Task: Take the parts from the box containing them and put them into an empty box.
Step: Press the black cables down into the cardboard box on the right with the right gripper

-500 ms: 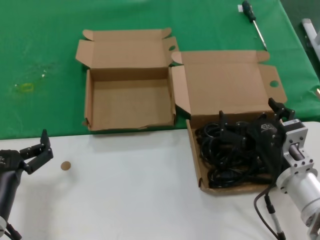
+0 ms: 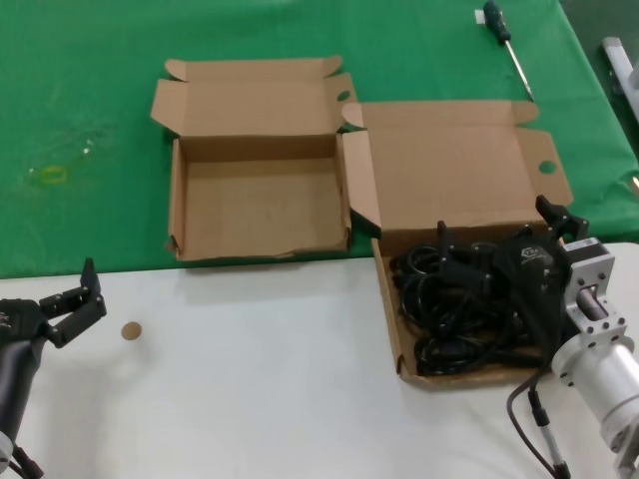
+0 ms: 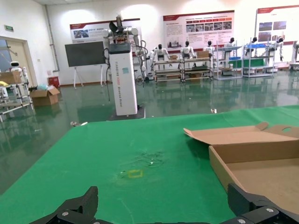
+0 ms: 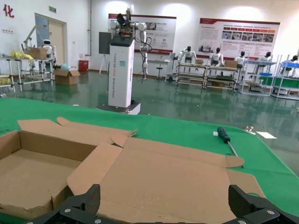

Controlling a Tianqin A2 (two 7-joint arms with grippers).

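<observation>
The parts point(image 2: 454, 311), tangled black cable bundles, fill the wide shallow box point(image 2: 387, 321) at the right, its big lid point(image 2: 449, 170) folded back. My right gripper point(image 2: 499, 232) hangs open over the far side of that pile. In the right wrist view the right gripper point(image 4: 164, 201) has only the brown lid point(image 4: 163, 177) between its fingers. The empty box point(image 2: 260, 212) sits to the left of the full one, touching its lid flap. My left gripper point(image 2: 90, 291) is open low at the left over the white table, shown in its wrist view as the left gripper point(image 3: 163, 205), facing green cloth.
A black-handled screwdriver point(image 2: 507, 45) lies on the green cloth point(image 2: 80, 120) behind the boxes, seen also as the screwdriver point(image 4: 226, 138). A small brown disc point(image 2: 131, 330) lies on the white table point(image 2: 260, 379). The empty box's wall point(image 3: 224, 170) stands just beside the left gripper's view.
</observation>
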